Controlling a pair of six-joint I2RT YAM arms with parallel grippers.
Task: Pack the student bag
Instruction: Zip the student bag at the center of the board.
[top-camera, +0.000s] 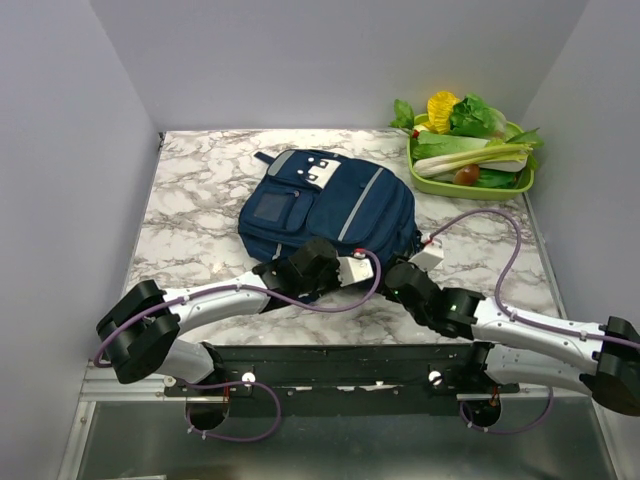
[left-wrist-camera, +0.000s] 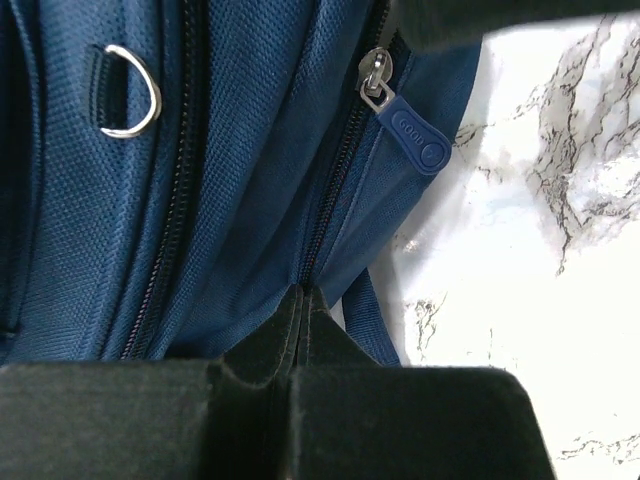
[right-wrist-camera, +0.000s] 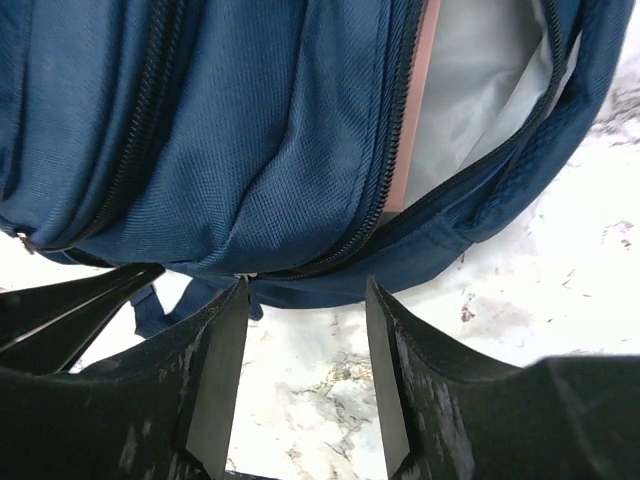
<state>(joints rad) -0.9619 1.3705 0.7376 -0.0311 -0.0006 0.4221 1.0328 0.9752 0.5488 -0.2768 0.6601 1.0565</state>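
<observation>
The student bag (top-camera: 330, 205), navy with a grey stripe, lies flat in the middle of the marble table (top-camera: 200, 190). Both grippers sit at its near right edge. My left gripper (left-wrist-camera: 300, 292) is shut, its tips pressed against the bag's zip seam; below a blue zip pull (left-wrist-camera: 415, 135). Whether fabric is pinched cannot be told. My right gripper (right-wrist-camera: 305, 290) is open just short of the bag's (right-wrist-camera: 250, 130) edge, with only bare marble between its fingers (right-wrist-camera: 215, 390). Above it the main compartment gapes, showing grey lining (right-wrist-camera: 480, 90) and a pinkish edge inside.
A green tray (top-camera: 440, 187) piled with leafy vegetables (top-camera: 480, 140) stands at the back right corner. Grey walls close in the table on the left, back and right. A metal D-ring (left-wrist-camera: 130, 90) hangs on the bag's front.
</observation>
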